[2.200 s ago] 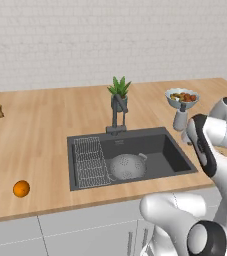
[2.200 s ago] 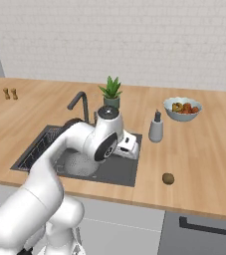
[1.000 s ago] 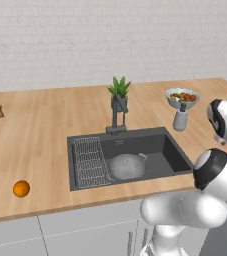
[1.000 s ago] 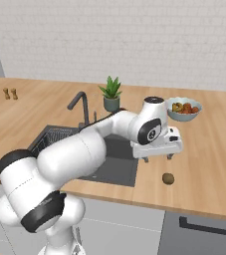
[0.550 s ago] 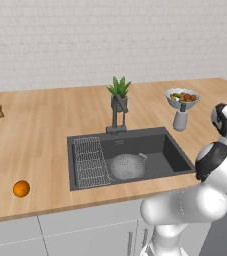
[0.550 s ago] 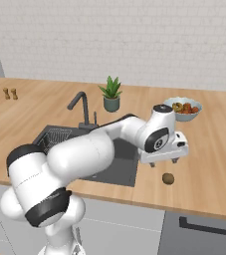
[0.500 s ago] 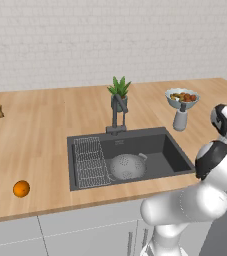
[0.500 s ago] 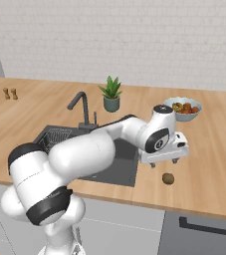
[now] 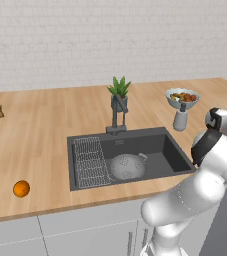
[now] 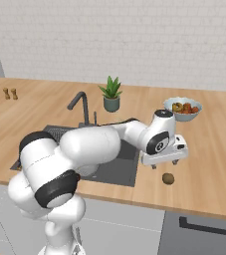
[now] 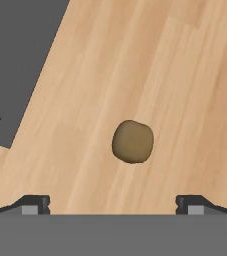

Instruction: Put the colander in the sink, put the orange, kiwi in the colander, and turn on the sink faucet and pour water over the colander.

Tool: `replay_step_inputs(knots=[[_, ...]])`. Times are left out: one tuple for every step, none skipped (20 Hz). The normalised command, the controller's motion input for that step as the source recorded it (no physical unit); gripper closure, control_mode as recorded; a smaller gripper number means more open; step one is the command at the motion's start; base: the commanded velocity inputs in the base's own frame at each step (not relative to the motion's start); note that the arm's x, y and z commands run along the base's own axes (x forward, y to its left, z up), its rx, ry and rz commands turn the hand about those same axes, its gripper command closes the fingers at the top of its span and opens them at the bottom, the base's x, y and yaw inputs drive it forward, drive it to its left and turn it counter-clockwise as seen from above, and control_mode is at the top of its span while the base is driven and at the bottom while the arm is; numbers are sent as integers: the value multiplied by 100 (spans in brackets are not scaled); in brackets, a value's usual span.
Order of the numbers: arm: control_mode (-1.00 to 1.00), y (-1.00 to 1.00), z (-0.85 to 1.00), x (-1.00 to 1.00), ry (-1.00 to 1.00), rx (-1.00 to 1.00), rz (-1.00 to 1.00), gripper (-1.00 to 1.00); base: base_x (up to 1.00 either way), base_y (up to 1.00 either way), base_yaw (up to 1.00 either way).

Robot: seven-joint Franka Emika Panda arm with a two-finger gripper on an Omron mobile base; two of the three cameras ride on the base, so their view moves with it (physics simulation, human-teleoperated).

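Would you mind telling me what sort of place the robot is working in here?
It looks like a rendered home kitchen: a wooden counter with a recessed dark sink and faucet, a colander in the basin, a fruit bowl, and white cabinet fronts below.

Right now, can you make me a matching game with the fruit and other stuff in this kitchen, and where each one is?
Things:
1. colander
2. orange
3. kiwi
4. hand

Places:
A. on the counter left of the sink, far from the arm
B. open, hanging just above the kiwi
C. inside the sink, beside the wire rack
D. on the counter right of the sink, under the hand

Pairs: 1-C, 2-A, 3-D, 4-B
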Motion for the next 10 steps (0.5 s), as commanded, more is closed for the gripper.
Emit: replay_step_inputs(knots=[[-100, -12, -32, 1, 0, 0, 7, -100, 0, 0, 0], [-100, -8, -32, 1, 0, 0, 7, -100, 0, 0, 0], [-100, -1, -35, 3, 0, 0, 7, -100, 0, 0, 0], [-100, 0, -37, 6, 0, 0, 7, -100, 0, 0, 0], [-100, 0, -38, 9, 0, 0, 8, -100, 0, 0, 0], [-100, 0, -36, 12, 0, 0, 8, -100, 0, 0, 0], [-100, -4, -32, 14, 0, 0, 8, -100, 0, 0, 0], [-100, -5, -29, 13, 0, 0, 8, -100, 0, 0, 0], [-100, -4, -27, 15, 0, 0, 8, -100, 0, 0, 0], [-100, -1, -27, 15, 0, 0, 8, -100, 0, 0, 0]])
